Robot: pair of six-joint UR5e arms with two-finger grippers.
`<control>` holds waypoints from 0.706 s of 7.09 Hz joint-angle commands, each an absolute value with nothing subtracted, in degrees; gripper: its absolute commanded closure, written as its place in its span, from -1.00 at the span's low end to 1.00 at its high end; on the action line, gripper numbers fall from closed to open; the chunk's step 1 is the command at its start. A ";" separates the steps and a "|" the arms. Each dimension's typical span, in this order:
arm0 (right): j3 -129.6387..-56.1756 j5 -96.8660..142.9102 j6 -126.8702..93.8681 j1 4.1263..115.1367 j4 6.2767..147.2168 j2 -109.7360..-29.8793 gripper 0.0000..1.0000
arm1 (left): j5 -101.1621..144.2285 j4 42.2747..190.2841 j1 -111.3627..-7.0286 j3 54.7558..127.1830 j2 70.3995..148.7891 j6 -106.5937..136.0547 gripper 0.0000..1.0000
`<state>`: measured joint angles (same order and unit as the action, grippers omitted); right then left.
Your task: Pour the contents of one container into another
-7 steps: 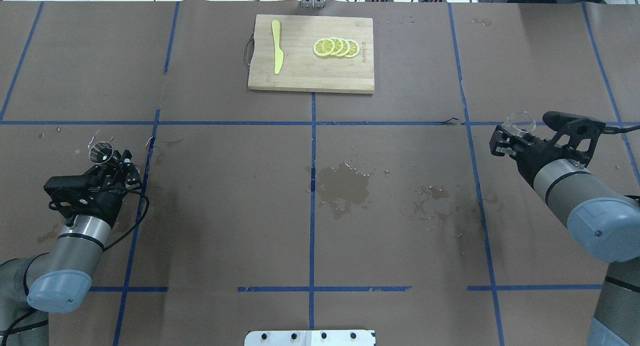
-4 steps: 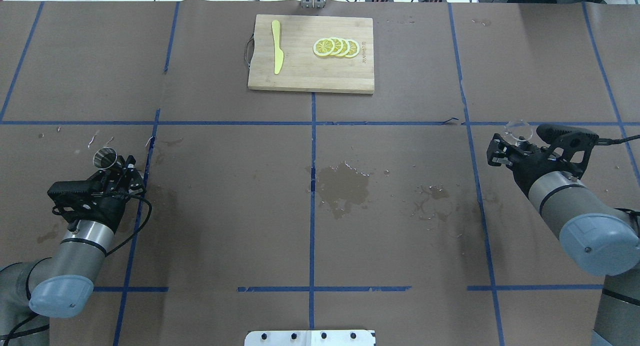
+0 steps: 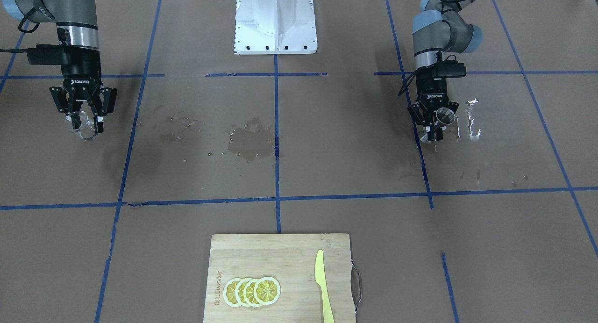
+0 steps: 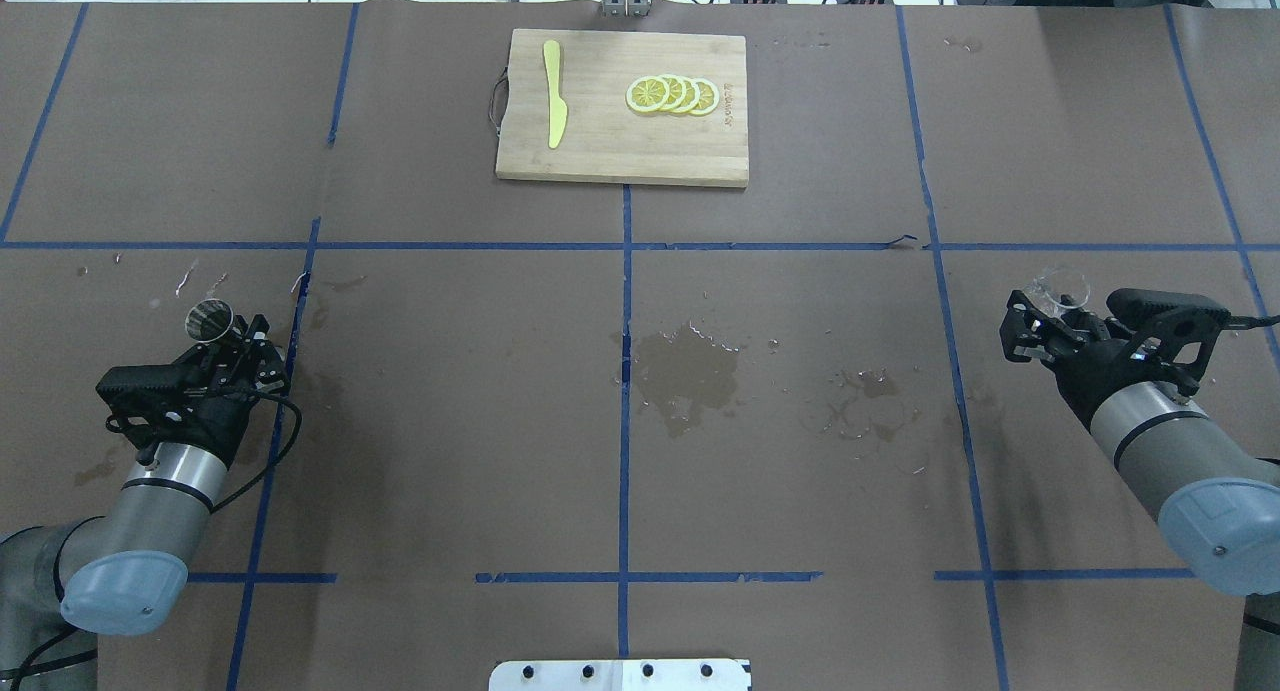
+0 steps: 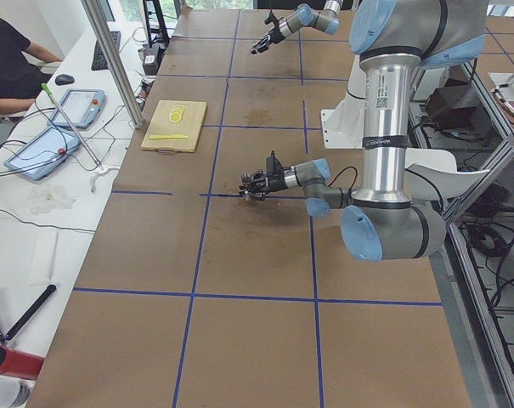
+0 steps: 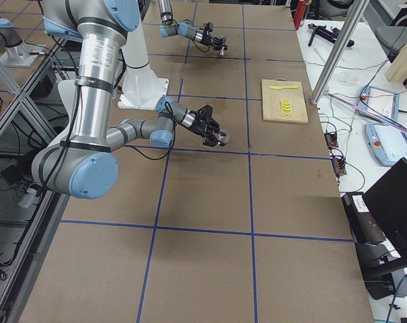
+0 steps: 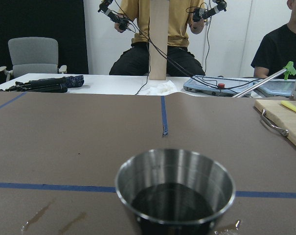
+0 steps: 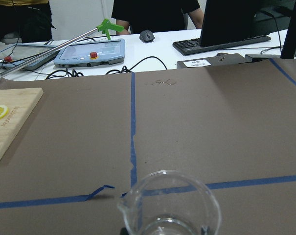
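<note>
A small steel cup (image 4: 209,319) sits in my left gripper (image 4: 226,335), which is shut on it at the table's left side. The left wrist view fills its lower half with the steel cup (image 7: 175,190). My right gripper (image 4: 1048,309) is shut on a clear glass beaker (image 4: 1062,285) at the right side; the beaker (image 8: 170,203) looks nearly empty in the right wrist view. From the front, the steel cup (image 3: 444,116) and the beaker (image 3: 86,129) both hang a little above the paper, far apart.
A wooden cutting board (image 4: 620,156) lies at the far middle with lemon slices (image 4: 672,94) and a yellow knife (image 4: 553,96). Wet patches (image 4: 688,366) darken the brown paper near the centre. The white base plate (image 4: 620,674) is at the near edge.
My right arm has drawn back toward the robot and slightly outward with the beaker. The left arm has barely moved with the steel cup.
</note>
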<state>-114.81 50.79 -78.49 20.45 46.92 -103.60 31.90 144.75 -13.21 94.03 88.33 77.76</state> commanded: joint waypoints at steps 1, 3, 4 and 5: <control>-114.52 49.58 -78.49 19.52 46.67 -103.71 1.00 | 31.90 144.76 -13.27 92.82 88.33 78.31 1.00; -114.52 49.48 -78.49 19.34 46.67 -103.71 1.00 | 31.90 144.76 -13.27 92.64 88.33 78.31 0.73; -114.09 49.22 -78.49 19.16 46.58 -103.71 1.00 | 31.90 144.76 -13.18 92.64 88.24 78.31 0.44; -113.21 47.74 -78.49 18.46 46.50 -103.71 1.00 | 31.90 144.76 -13.18 92.64 88.24 78.22 0.29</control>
<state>-114.01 48.95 -78.49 19.06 46.59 -103.71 31.90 144.76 -13.22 92.67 88.28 78.29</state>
